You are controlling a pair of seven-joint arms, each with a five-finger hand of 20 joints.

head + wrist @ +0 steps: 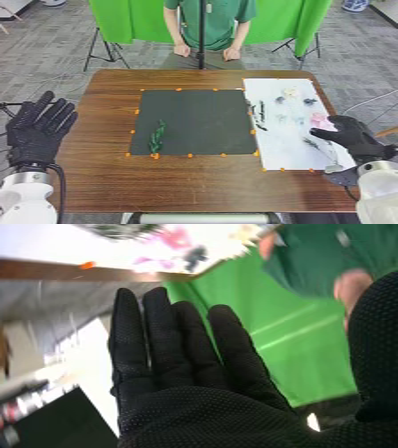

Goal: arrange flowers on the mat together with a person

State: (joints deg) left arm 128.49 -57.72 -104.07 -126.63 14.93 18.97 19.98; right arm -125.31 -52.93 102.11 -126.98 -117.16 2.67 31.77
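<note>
In the head view my left hand (40, 131) is open beside the table's left edge, fingers pointing forward. My right hand (352, 136) is over the right edge of the white sheet (286, 132), near pink flowers (321, 121). My right hand (191, 374) appears in the right wrist view with straight fingers and nothing in it. A green leafy sprig (157, 137) lies on the left part of the dark mat (200, 120). Dark stems (259, 115), a pale flower (290, 92) and small dark flowers (309, 101) lie on the white sheet.
The brown table (178, 185) carries both mat and sheet, with orange tabs along their edges. A person (209, 30) sits at the far side, hands low by the table's far edge. A thin dark pole (202, 35) rises in front of the person.
</note>
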